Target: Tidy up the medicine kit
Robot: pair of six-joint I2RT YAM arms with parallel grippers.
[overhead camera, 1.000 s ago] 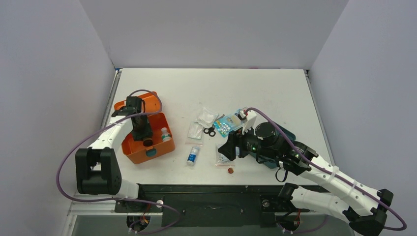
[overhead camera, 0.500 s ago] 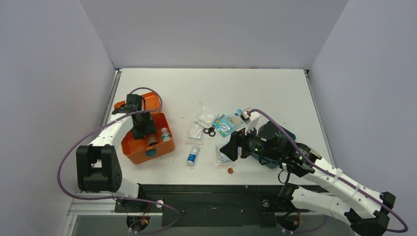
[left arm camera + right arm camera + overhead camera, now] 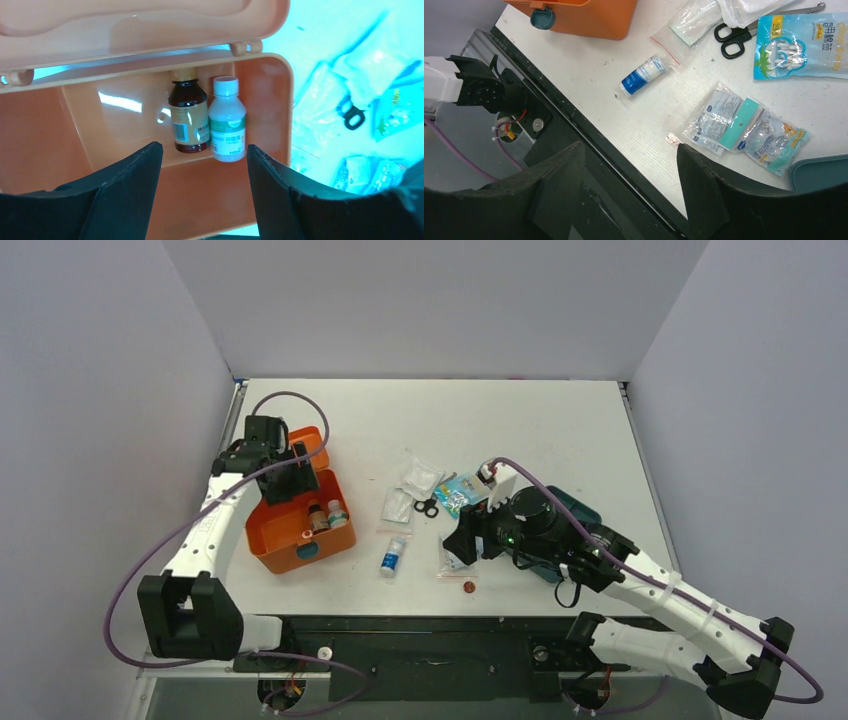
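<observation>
The orange medicine kit (image 3: 290, 545) stands open at the left of the table, its lid (image 3: 305, 443) tipped back. Inside, against its right wall (image 3: 262, 105), a brown bottle (image 3: 188, 117) and a white bottle with a green label (image 3: 227, 122) lie side by side. My left gripper (image 3: 203, 150) hangs open above the kit's interior, apart from both bottles and holding nothing. My right gripper (image 3: 630, 147) is open and empty over the table's near edge, beside a pair of sachet packets (image 3: 724, 120).
A blue-and-white tube (image 3: 642, 76), black scissors (image 3: 734, 40), a blue cotton swab bag (image 3: 801, 45) and clear pouches (image 3: 418, 478) lie mid-table. A teal tray (image 3: 821, 172) sits under my right arm. A small brown disc (image 3: 467, 587) lies near the front edge.
The left gripper has opened, left the brown bottle lying beside the white one, and drawn up and back toward the lid. The right arm shifted only slightly.
</observation>
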